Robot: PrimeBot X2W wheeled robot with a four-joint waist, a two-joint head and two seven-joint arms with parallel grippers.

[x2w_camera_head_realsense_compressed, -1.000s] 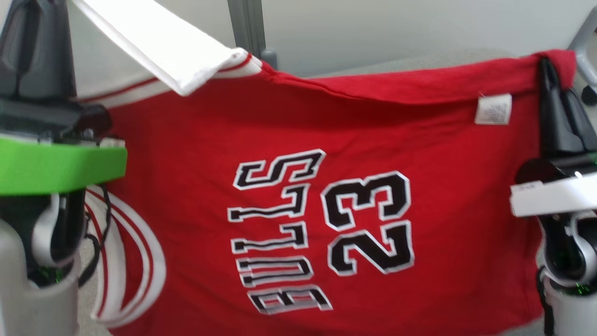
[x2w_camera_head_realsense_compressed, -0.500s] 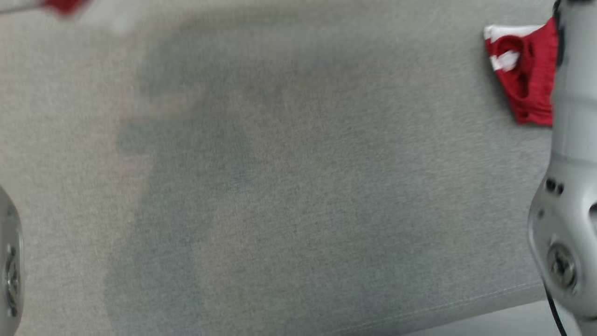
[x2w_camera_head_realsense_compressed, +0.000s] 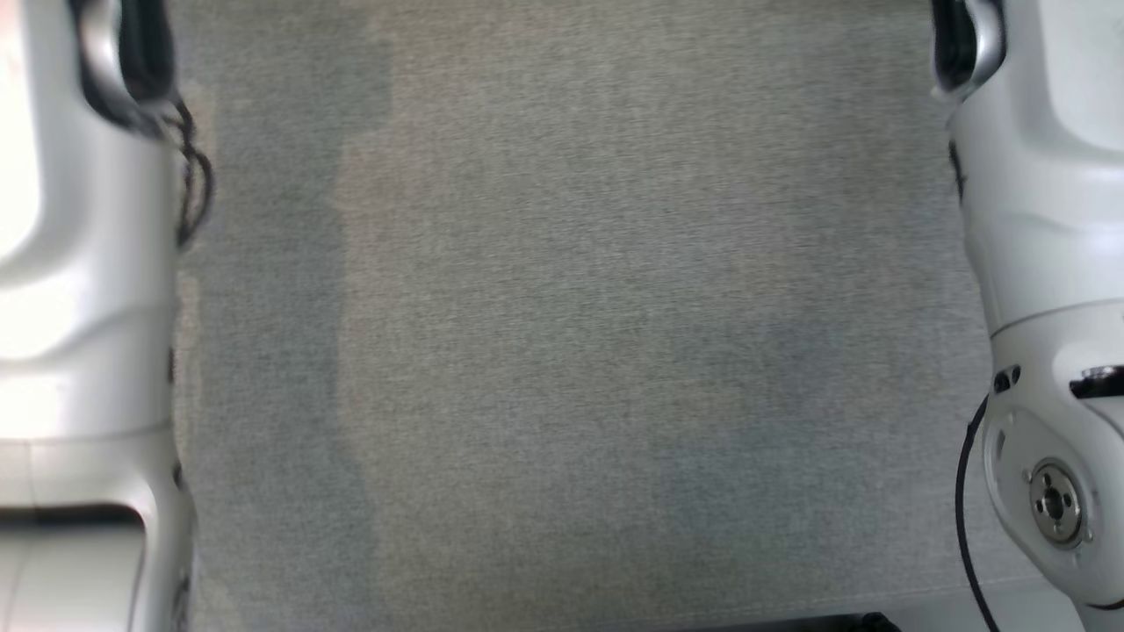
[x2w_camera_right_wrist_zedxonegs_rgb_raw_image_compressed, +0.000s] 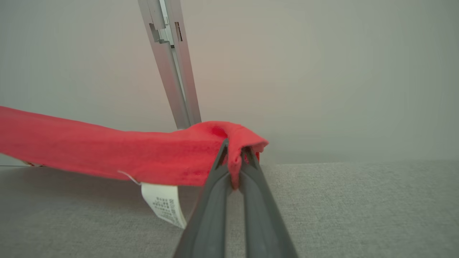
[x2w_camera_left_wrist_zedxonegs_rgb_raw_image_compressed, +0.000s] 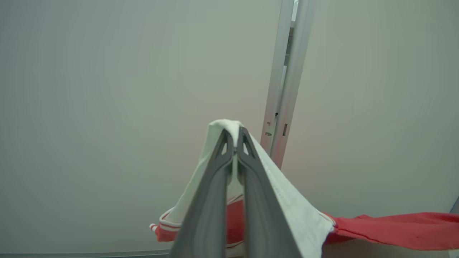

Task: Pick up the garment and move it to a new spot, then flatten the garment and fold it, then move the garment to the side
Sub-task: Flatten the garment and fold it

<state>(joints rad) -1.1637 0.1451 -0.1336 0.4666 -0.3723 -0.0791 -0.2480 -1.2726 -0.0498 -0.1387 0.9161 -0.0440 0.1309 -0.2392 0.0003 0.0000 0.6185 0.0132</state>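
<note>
The garment is a red jersey with white trim. In the left wrist view my left gripper (x2w_camera_left_wrist_zedxonegs_rgb_raw_image_compressed: 235,138) is shut on a white-trimmed edge of the garment (x2w_camera_left_wrist_zedxonegs_rgb_raw_image_compressed: 287,200), which drapes over the fingers and runs off red to the right. In the right wrist view my right gripper (x2w_camera_right_wrist_zedxonegs_rgb_raw_image_compressed: 235,148) is shut on a red corner of the garment (x2w_camera_right_wrist_zedxonegs_rgb_raw_image_compressed: 107,150), stretched out to the left above the grey surface, with a white label (x2w_camera_right_wrist_zedxonegs_rgb_raw_image_compressed: 163,204) hanging below it. The head view has my two pale forearms, left (x2w_camera_head_realsense_compressed: 79,316) and right (x2w_camera_head_realsense_compressed: 1045,263), at its sides.
A grey fabric-covered table (x2w_camera_head_realsense_compressed: 562,351) lies between the forearms in the head view. A pale wall with an upright aluminium post (x2w_camera_left_wrist_zedxonegs_rgb_raw_image_compressed: 285,82) stands behind; the post (x2w_camera_right_wrist_zedxonegs_rgb_raw_image_compressed: 172,61) also rises in the right wrist view.
The head camera has swung down from the spread red jersey to the bare grey surface, so the jersey has left that view. Both forearms now frame the picture's sides.
</note>
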